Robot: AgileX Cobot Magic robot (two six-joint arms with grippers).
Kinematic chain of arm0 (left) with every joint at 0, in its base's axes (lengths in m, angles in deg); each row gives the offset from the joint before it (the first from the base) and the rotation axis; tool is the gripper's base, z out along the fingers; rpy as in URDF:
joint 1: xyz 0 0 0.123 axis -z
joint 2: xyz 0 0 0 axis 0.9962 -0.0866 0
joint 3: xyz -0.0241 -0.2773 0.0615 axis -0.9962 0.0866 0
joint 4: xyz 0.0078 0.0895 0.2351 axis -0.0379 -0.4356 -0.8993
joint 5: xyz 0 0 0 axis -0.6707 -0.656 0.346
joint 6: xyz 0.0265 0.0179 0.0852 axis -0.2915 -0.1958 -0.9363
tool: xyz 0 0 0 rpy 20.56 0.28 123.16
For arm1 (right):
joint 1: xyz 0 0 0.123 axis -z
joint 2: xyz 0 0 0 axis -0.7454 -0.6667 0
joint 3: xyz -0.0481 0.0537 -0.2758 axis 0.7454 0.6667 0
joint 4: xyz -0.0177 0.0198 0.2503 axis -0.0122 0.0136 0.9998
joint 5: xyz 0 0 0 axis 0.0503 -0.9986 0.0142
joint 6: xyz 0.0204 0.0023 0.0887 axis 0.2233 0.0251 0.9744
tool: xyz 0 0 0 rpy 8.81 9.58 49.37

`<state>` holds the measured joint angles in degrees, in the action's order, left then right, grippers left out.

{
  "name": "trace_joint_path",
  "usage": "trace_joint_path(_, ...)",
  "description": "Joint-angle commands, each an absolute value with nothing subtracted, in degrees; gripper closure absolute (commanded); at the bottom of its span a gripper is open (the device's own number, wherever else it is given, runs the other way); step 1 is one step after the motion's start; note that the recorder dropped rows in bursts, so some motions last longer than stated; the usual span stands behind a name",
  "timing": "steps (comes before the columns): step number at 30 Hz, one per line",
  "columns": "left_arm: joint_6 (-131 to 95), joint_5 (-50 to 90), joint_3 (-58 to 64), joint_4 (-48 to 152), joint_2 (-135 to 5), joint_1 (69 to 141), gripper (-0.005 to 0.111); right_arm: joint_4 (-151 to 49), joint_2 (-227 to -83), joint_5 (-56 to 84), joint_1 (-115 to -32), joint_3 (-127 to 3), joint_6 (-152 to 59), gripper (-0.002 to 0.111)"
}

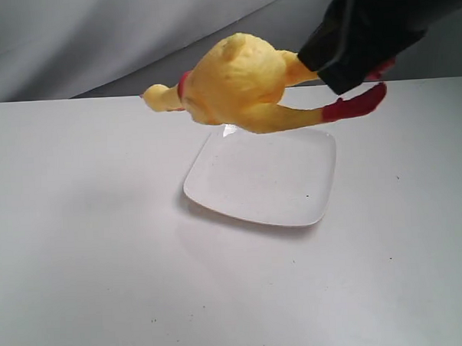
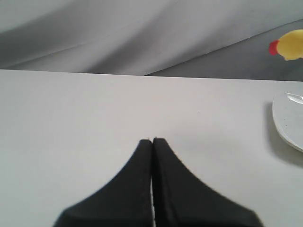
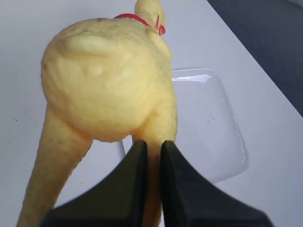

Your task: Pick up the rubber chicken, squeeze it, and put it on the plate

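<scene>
Right pincer (image 3: 154, 144) is pinched narrowly on one thin leg of the rubber chicken (image 1: 238, 81), with yellow rubber showing between the two black fingers; the other leg hangs free beside them, ending in a red foot (image 1: 356, 105). From that grip the toy lies roughly level in the air, its plump body just beyond the fingertips; its red collar (image 1: 183, 85) and small head (image 1: 157, 97) point away from the arm, toward the left of the exterior view.

Below it the plate (image 1: 293, 193) lies flat on the white table (image 1: 104, 263); the chicken hangs over the plate's far edge without touching it. The body hides the plate's far corner in the exterior view and covers part of the plate in the right wrist view; the black arm itself hides where the upper leg ends.

Well off to the left, the left pincer (image 2: 152, 141) is pressed together, its fingers meeting at the tips with nothing between them; it sits over bare table, apart from the plate. Grey draped cloth (image 2: 118, 33) runs behind the table's far edge.
</scene>
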<state>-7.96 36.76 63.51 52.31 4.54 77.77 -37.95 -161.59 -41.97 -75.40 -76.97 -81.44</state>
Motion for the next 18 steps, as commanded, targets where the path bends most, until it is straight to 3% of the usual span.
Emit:
trace_joint_path(1, -7.9, 36.5, 63.8, 53.0, 4.7, 77.5, 0.107, -26.9, -158.3, -42.5, -72.3, -74.4, -91.5, 0.108)
trace_joint_path(11, -9.0, 34.7, 63.8, 50.9, 4.7, 77.5, 0.107, -21.5, -155.9, -41.1, -71.3, -67.5, -98.0, 0.108)
trace_joint_path(18, -9.6, 12.7, 63.8, 50.0, 4.7, 77.5, 0.107, -19.8, -155.9, -40.6, -71.3, -67.2, -98.3, 0.108)
